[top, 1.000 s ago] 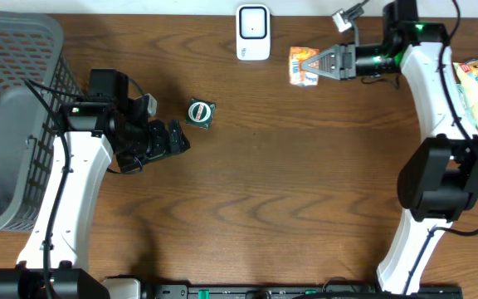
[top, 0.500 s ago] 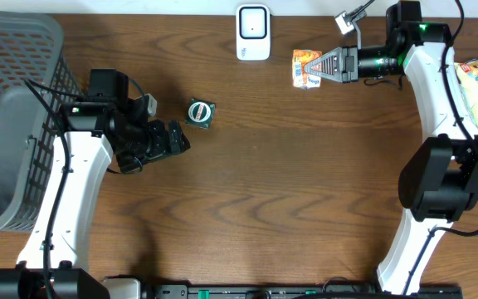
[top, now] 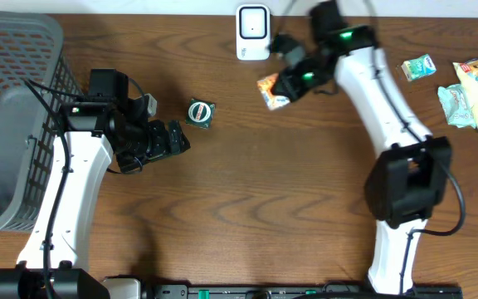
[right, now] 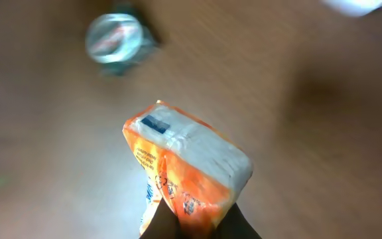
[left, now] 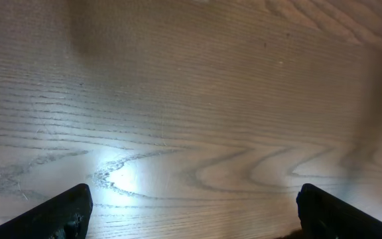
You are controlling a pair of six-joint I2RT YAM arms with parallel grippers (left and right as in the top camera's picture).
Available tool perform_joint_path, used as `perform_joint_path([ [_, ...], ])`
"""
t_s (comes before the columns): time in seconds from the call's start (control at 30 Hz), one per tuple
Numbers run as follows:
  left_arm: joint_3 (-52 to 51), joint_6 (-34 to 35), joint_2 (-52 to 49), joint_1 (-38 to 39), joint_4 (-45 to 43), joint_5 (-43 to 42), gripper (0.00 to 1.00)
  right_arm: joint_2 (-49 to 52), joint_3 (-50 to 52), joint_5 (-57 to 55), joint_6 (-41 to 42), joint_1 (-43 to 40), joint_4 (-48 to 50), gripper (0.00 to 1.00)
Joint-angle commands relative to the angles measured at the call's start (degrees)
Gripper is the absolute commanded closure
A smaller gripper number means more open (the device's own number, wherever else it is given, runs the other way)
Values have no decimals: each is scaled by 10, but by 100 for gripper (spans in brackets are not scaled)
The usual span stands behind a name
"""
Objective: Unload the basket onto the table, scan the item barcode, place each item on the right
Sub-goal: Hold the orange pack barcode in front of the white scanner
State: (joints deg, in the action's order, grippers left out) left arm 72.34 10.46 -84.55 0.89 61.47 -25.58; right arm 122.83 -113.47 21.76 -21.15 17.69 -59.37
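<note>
right jaws are clamped on the crinkly orange snack packet (top: 272, 90), up off the table at around 5 to 6 o'clock from the white boxy scanner (top: 253, 31). left jaws gape wide, holding nothing. pickup looks done imo, the actual scan isn't.

Three cameras, one table (top: 247, 208)
Overhead looked straight down; left wrist sat close over bare wood; right wrist shared the orange packet (right: 191, 166) and square green one with overhead.
</note>
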Motion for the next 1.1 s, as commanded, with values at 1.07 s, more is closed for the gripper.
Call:
perform_joint_path([
  [1.07,-1,-8,-4,1,2,-3,2,197,1,-433,-387,87,723,99],
])
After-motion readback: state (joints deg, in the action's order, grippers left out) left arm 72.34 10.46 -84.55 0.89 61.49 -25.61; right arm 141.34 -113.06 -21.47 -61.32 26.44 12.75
